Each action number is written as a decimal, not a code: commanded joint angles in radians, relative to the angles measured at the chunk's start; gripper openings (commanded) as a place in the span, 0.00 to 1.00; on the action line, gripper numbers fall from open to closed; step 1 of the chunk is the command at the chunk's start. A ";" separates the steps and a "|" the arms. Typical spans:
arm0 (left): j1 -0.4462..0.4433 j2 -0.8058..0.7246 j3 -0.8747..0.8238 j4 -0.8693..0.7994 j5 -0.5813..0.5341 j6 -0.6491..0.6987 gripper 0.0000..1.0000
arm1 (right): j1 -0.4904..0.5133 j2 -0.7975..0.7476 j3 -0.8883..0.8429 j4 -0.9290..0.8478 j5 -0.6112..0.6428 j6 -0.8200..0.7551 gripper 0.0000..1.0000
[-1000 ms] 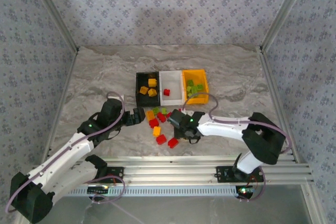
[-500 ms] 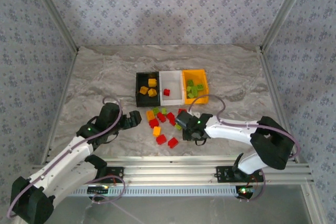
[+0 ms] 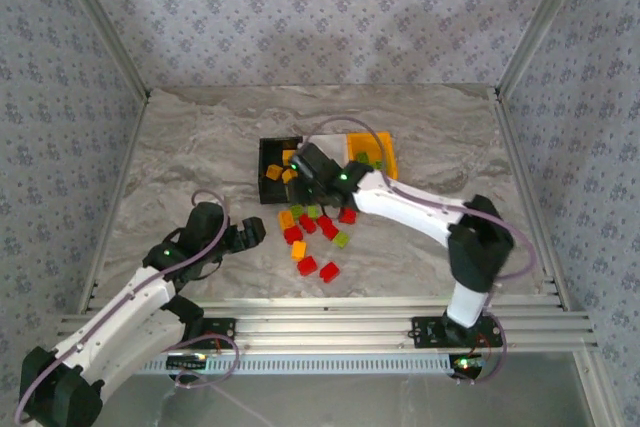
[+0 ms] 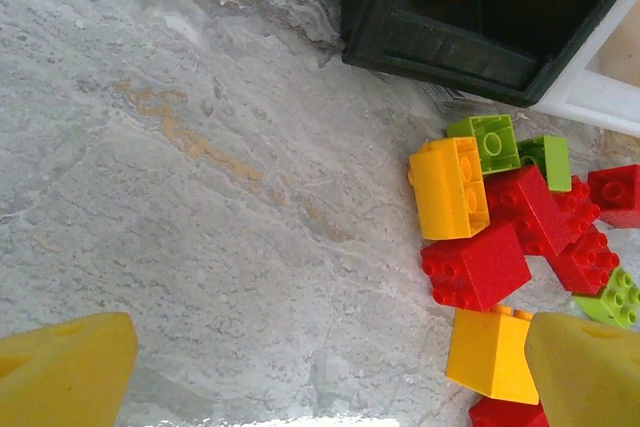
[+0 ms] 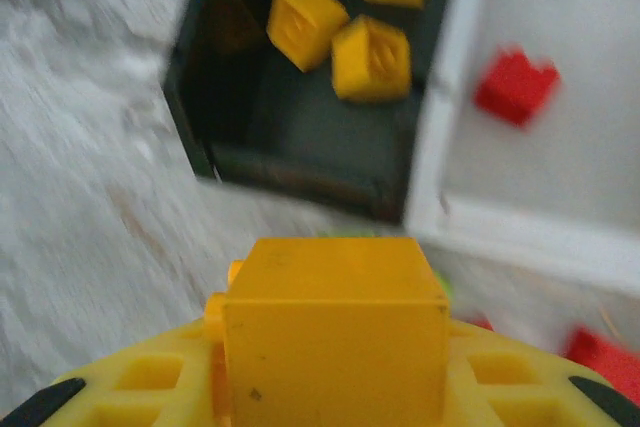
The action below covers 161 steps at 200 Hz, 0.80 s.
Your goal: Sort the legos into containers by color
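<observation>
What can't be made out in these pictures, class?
Right wrist view: blurred red brick in the white bin; held yellow brick blocks the foreground.
Top view: the right arm covers most of the white bin.
Left wrist view: the top edge cuts off the black bin.

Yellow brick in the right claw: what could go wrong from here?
1. The yellow brick, held by the right gripper, hangs close to the wall between the black bin and the white bin. Released off target, it might join the red brick or land on the table.
2. The open left gripper sits by the loose pile; the arms could bump if both reach there.
</observation>
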 commanded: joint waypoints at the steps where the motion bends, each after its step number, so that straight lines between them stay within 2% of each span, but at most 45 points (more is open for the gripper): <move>1: 0.007 -0.025 -0.010 -0.028 0.019 -0.001 1.00 | -0.027 0.155 0.166 -0.023 -0.024 -0.067 0.35; 24: 0.008 -0.051 -0.026 -0.037 0.018 -0.005 1.00 | -0.039 0.302 0.337 -0.060 -0.022 -0.082 0.36; 47: 0.008 -0.076 -0.037 -0.044 0.023 -0.020 1.00 | -0.062 0.398 0.438 -0.057 -0.015 -0.059 0.39; 82: 0.012 -0.074 -0.020 -0.071 0.040 -0.018 0.99 | -0.086 0.449 0.502 -0.007 -0.031 -0.040 0.58; 95: 0.012 -0.078 -0.022 -0.070 0.040 -0.022 1.00 | -0.090 0.438 0.509 0.020 -0.057 -0.045 0.66; 119: 0.013 -0.085 -0.020 -0.050 0.043 -0.035 1.00 | -0.094 0.363 0.471 0.067 -0.088 -0.064 0.71; 142: 0.014 -0.074 -0.025 0.020 0.070 -0.045 0.99 | -0.095 0.211 0.307 0.136 -0.090 -0.067 0.71; 161: 0.012 -0.011 -0.019 0.108 0.101 -0.046 0.92 | -0.094 0.067 0.136 0.187 -0.087 -0.062 0.72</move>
